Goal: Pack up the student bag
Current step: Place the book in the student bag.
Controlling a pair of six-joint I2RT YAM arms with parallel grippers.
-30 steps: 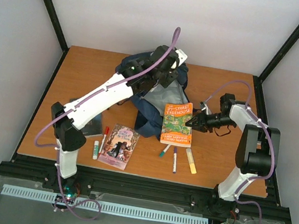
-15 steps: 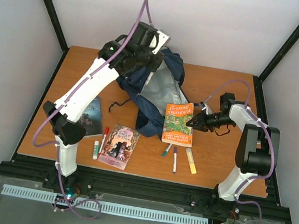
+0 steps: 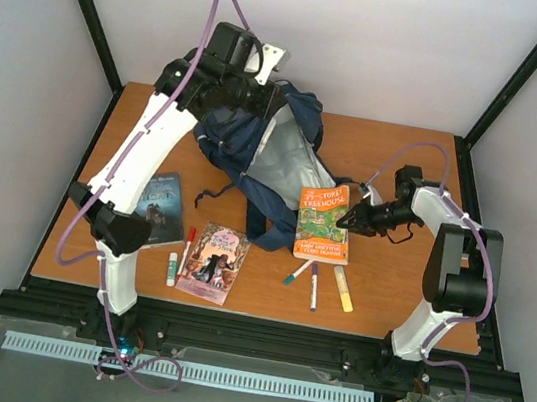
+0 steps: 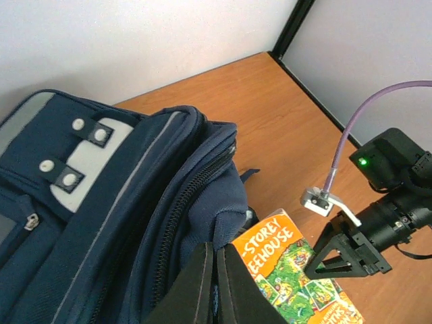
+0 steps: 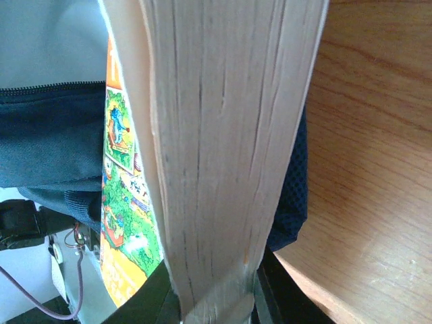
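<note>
Top external view, left to right. On the smooth brown wood-grain table, a thin dark book lies flat near the left edge. Beside it are a short white glue stick, a slim red-capped marker and a glossy pink book, whose cover text is too small to read.

The student bag, of soft navy woven fabric, sits at the far centre of the table. Its mouth gapes to show pale grey lining. The left wrist view shows white patches with metal snaps and a toothed zip. There the left gripper is clamped on the fabric edge of the bag's opening.

The orange book, a glossy paperback, reads "STOREY" and "TREEHOUSE"; its left edge overlaps the bag. Near it lie a teal-capped marker, a white marker and a flat yellow highlighter.

The right gripper pinches the orange book's right edge. The right wrist view shows the book's rough cream page block between the jaws.
</note>
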